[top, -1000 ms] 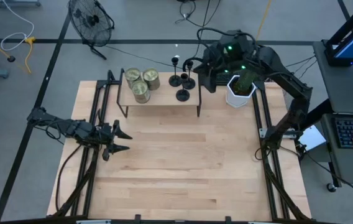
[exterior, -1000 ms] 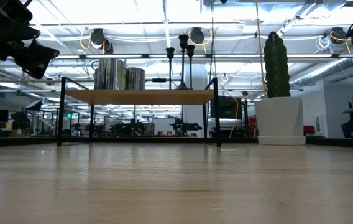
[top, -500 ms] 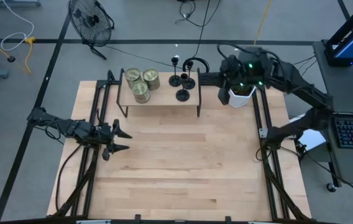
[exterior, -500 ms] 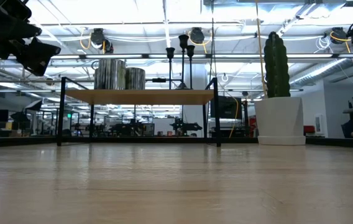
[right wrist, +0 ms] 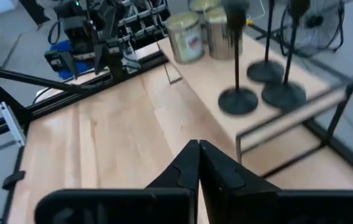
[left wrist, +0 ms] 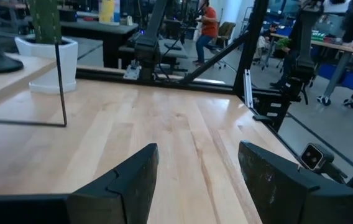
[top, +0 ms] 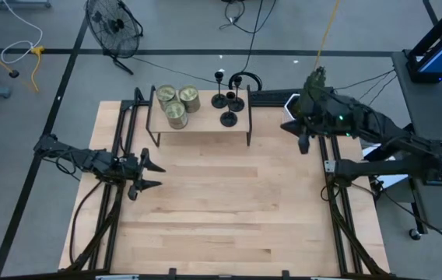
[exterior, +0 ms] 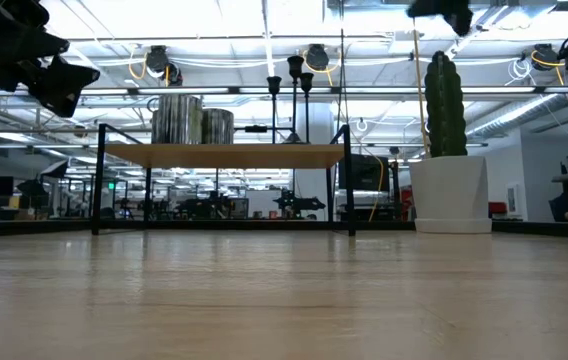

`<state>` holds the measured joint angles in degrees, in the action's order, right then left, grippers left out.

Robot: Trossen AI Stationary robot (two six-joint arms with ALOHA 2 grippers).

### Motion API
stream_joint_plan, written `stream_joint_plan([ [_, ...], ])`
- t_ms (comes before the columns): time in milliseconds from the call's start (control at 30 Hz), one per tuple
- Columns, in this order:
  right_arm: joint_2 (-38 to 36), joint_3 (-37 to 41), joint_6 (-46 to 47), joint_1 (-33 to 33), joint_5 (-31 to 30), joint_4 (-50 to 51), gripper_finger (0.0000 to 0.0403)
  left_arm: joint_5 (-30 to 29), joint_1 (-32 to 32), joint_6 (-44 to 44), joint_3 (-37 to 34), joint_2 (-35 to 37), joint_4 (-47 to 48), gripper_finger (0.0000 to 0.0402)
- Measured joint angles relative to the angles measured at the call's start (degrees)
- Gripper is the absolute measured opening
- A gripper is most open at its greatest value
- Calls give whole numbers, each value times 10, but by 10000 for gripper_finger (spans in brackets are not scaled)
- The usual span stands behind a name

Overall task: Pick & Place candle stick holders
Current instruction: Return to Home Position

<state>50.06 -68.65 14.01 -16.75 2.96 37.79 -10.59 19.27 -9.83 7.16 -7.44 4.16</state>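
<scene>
Three black candle stick holders (top: 229, 104) stand on their disc bases at the right end of a low wooden shelf (top: 201, 124). They also show in the low view (exterior: 295, 85) and the right wrist view (right wrist: 237, 99). My right gripper (top: 289, 128) is shut and empty. It hovers high off the shelf's right end, over the cactus pot, and shows in its own wrist view (right wrist: 199, 155). My left gripper (top: 149, 173) is open and empty, above the table's left side, and shows in its wrist view (left wrist: 198, 180).
Three metal cans (top: 177, 104) stand on the shelf's left end. A white pot with a green cactus (exterior: 449, 150) stands at the far right, mostly hidden under my right arm in the high view. Bare wooden tabletop (top: 229, 202) spreads in front of the shelf.
My right gripper has swung away from the shelf's far right end, toward the table's right edge and a little toward the near edge, and its fingertips now show in the low view above the cactus. The holders have stayed in place.
</scene>
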Motion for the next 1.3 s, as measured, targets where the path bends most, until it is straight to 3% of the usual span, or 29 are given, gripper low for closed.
stream_joint_plan([
  [200,-97,97,62,0,0,-18,1,-25,0,22,0,0,-10,232],
  [467,-195,219,74,0,17,-166,4,-50,0,27,0,0,-58,232],
  [867,-279,276,60,0,15,-149,4,-78,-35,59,0,0,-100,232],
  [1100,-324,300,57,0,8,-152,4,-70,-91,70,0,0,-60,232],
  [1300,-335,379,73,0,-13,-243,4,1,-141,48,0,1,-33,232],
])
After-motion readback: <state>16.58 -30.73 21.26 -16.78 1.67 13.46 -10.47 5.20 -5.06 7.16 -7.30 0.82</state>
